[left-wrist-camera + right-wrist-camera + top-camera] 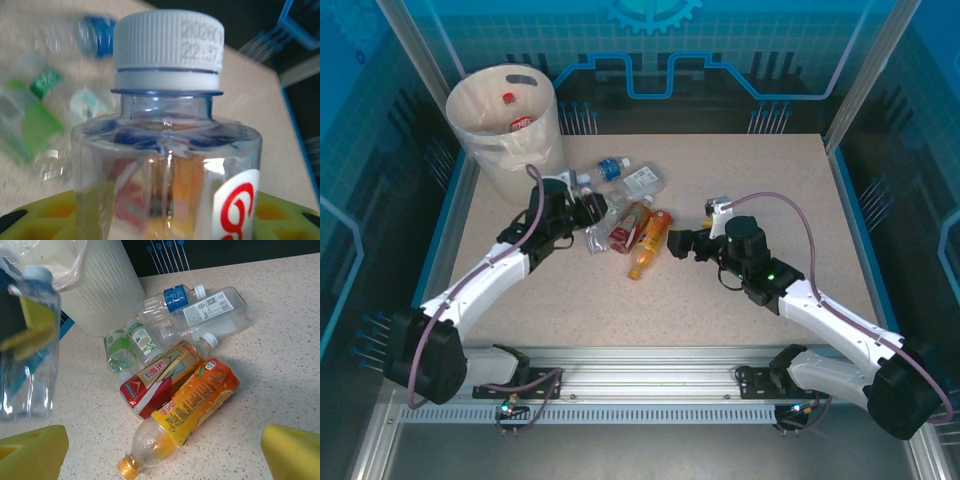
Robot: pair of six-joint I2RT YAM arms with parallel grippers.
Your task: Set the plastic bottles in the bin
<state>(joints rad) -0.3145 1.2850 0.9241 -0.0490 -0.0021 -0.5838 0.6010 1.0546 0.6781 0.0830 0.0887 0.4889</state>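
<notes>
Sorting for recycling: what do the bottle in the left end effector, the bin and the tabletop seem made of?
Held bottle: clear glossy plastic; you see through it, ribbed white cap. Bin: matte cream plastic probably, ribbed wall, clear film liner. Tabletop: speckled beige, matte; laminate or stone-look, can't tell.

desk point(780, 180): speckled beige | far-left corner: bin point(515, 165) standing upright | left of centre: plastic bottles point(642, 180) lying in a cluster, orange bottle point(652, 240) at near side
</notes>
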